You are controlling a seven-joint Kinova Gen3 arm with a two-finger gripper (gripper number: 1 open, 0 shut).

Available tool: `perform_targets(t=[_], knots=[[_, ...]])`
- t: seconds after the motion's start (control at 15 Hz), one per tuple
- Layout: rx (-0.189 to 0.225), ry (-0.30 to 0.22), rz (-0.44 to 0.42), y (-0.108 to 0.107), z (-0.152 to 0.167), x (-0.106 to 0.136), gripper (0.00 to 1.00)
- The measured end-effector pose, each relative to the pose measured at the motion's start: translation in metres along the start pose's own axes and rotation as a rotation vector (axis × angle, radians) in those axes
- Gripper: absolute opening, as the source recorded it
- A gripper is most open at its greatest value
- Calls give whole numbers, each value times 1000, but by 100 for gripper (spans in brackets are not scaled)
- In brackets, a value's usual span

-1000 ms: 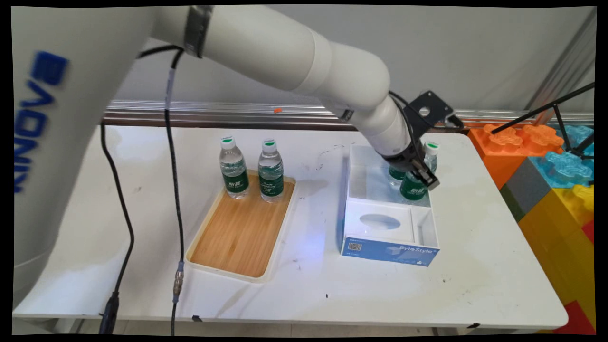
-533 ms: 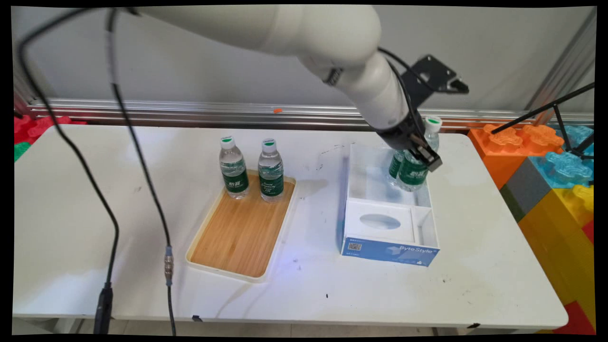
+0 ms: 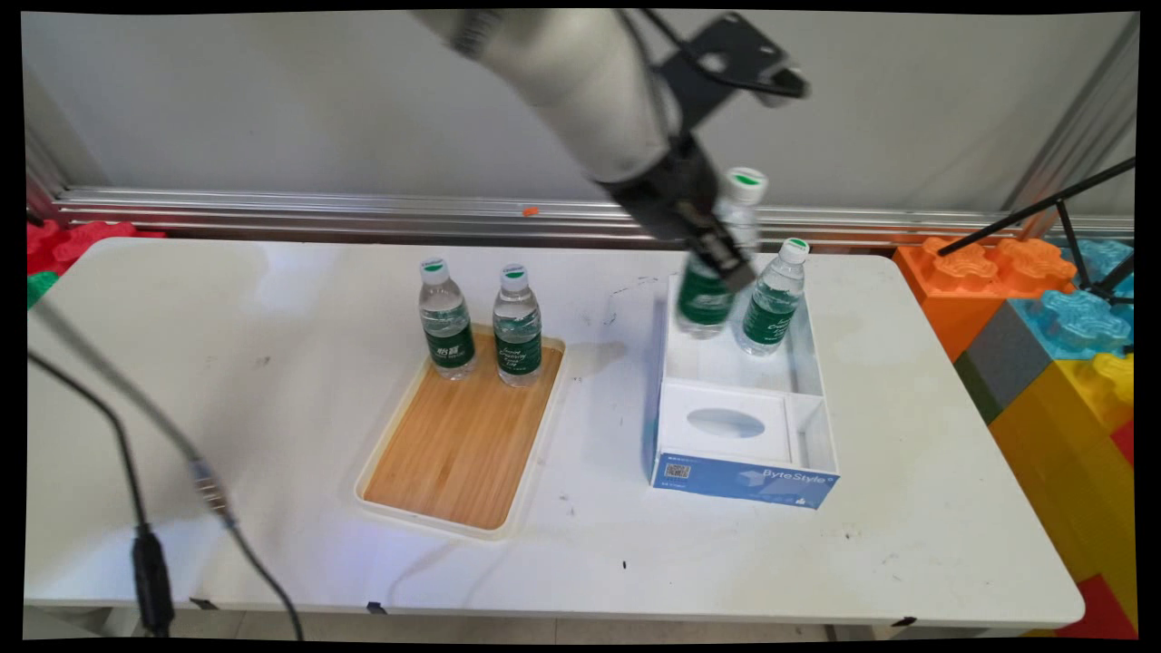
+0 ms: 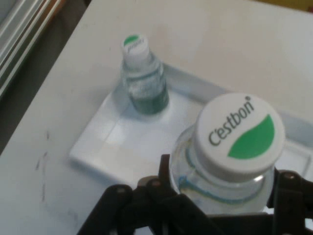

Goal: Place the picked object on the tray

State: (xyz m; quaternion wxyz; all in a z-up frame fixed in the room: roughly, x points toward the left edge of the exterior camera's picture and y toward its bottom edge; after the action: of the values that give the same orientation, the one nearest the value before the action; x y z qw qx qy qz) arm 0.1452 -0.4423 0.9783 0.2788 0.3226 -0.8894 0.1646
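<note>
A grey wall with an aluminium rail backs your white table [image 3: 181,381], and from its left end the ground reads like this: a bamboo-floored tray [image 3: 458,435] carries two upright green-labelled water bottles [image 3: 446,317] and [image 3: 517,325] side by side along its far edge, almost touching. Right of that sits the white open box [image 3: 739,399] with a blue "ByteStyle" front, and above its far left corner your gripper [image 3: 717,249] has its jaws closed on a third water bottle [image 3: 717,272], held by the body below the shoulder, tilted, its base clear of the box floor. The hand view shows the white "C'estbon" cap [image 4: 238,133] just above the fingers [image 4: 166,171]. Keep the grip firm, since a thin bottle of water can slip or swing. A fourth bottle [image 3: 771,299] stands in the box just to the right, close beside yours, so mind it and the box wall. Beyond the table's right edge stand coloured blocks [image 3: 1043,317] and a black tripod leg [image 3: 1034,210].
</note>
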Motion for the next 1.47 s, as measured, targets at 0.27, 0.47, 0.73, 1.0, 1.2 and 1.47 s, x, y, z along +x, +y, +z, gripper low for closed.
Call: perform_targets(t=[0.27, 0.47, 0.73, 1.0, 1.2, 1.47], knots=[[-14, -33, 45, -5, -43, -48, 0], [-23, -56, 68, -15, -70, -104, 0], [-29, -59, 80, -26, -79, -162, 0], [-39, -46, 82, -33, -70, -195, 0], [-56, -48, 75, -39, -50, -221, 0], [-76, -60, 50, -43, -25, -249, 0]])
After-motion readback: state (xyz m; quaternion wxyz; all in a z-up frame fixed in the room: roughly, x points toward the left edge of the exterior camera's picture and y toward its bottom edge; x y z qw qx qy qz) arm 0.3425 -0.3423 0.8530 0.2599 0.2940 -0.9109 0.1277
